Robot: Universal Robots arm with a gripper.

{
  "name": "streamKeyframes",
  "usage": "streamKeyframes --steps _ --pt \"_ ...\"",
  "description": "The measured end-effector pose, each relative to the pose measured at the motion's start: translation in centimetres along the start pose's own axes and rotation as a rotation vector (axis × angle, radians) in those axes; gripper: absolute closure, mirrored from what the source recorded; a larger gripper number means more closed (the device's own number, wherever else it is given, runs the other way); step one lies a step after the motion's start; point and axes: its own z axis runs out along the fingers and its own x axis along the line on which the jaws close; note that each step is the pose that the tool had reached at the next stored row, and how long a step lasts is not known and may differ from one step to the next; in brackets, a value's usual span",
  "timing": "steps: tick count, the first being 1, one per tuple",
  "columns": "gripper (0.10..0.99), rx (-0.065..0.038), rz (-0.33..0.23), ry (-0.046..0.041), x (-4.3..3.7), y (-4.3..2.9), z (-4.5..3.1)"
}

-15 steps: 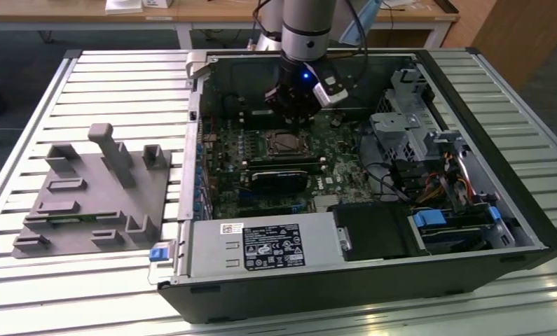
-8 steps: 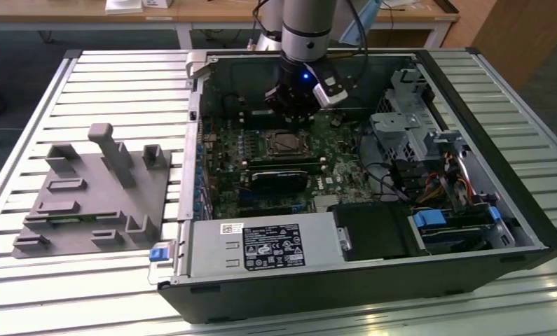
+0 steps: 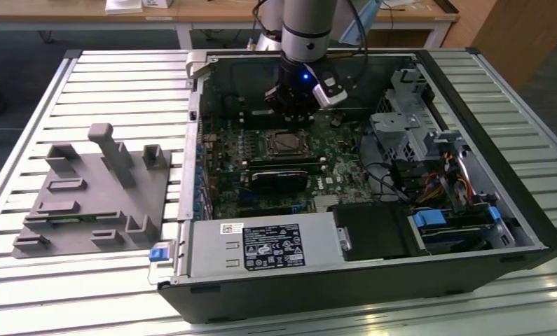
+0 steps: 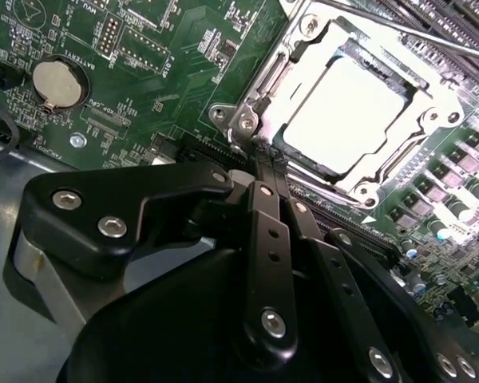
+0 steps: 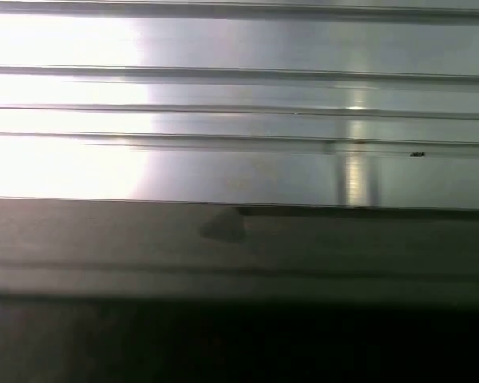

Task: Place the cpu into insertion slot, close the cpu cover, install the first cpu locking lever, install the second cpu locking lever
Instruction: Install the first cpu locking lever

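The cpu (image 4: 347, 108) lies in the insertion slot (image 3: 285, 143) on the green motherboard, its pale metal top glaring in the second wrist view. The silver cpu cover (image 4: 265, 89) lies flat over it, and the chip shows through its window. A thin metal lever rod (image 4: 431, 36) runs along the socket's far side. My gripper (image 4: 259, 171) is shut with nothing held, its tips just off the socket's near corner. In the exterior view the gripper (image 3: 292, 117) hangs inside the open case, just behind the socket.
The case (image 3: 502, 231) lies open on a slatted metal table (image 3: 119, 84). A black card (image 3: 278, 178) sits in front of the socket, with the power-supply box (image 3: 259, 245) nearer. Drive cages and cables (image 3: 418, 140) fill the exterior view's right. A grey fixture block (image 3: 91, 196) stands left.
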Motion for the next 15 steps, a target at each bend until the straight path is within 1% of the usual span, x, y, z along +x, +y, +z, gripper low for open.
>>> streamKeyframes --steps 2,4,9,12,15 --pt "0.980 -0.002 0.000 -0.0003 0.00 0.01 -0.12" --pt "0.980 -0.002 0.000 0.0000 0.00 0.01 -0.44" --pt "0.980 -0.002 0.000 0.0001 0.01 0.04 -1.58" --pt "0.980 -0.002 0.000 -0.0001 0.01 0.03 -1.62" --pt "0.980 -0.002 0.000 0.0000 0.01 -0.14 -1.63"
